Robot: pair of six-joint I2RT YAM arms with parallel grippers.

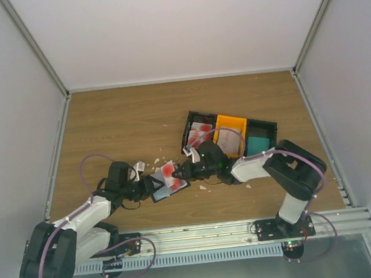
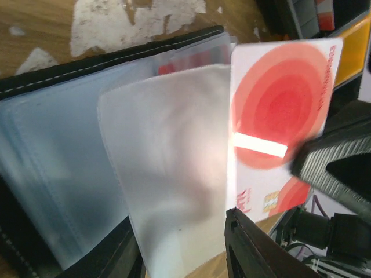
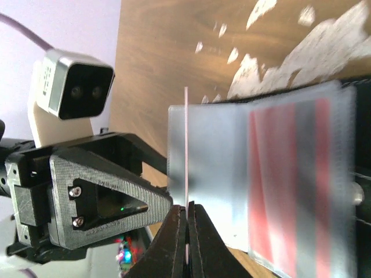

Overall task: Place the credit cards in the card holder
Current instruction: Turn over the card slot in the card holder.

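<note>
1. While my right claw (image 3: pixel 186 209) is pressed together on the lower edge of a red-and-white credit card (image 2: pixel 278 110), my right wrist camera sees that card edge-on, as a thin line.
2. The card sits just beside a clear sleeve (image 2: pixel 174 162) of the card holder (image 1: pixel 167 183), which lies open on the tabletop (image 1: pixel 124 125) between my two arms.
3. My left claw (image 1: pixel 149 184) is at the holder's left side, fingers apart with the clear sleeve between them; I cannot tell whether they press it.
4. More cards (image 1: pixel 200 134) lie in the black bin (image 1: pixel 186 131) behind, with a teal card (image 1: pixel 258 144) next to an orange bin (image 1: pixel 229 129).
5. White worn patches mark the wood near the holder.
</note>
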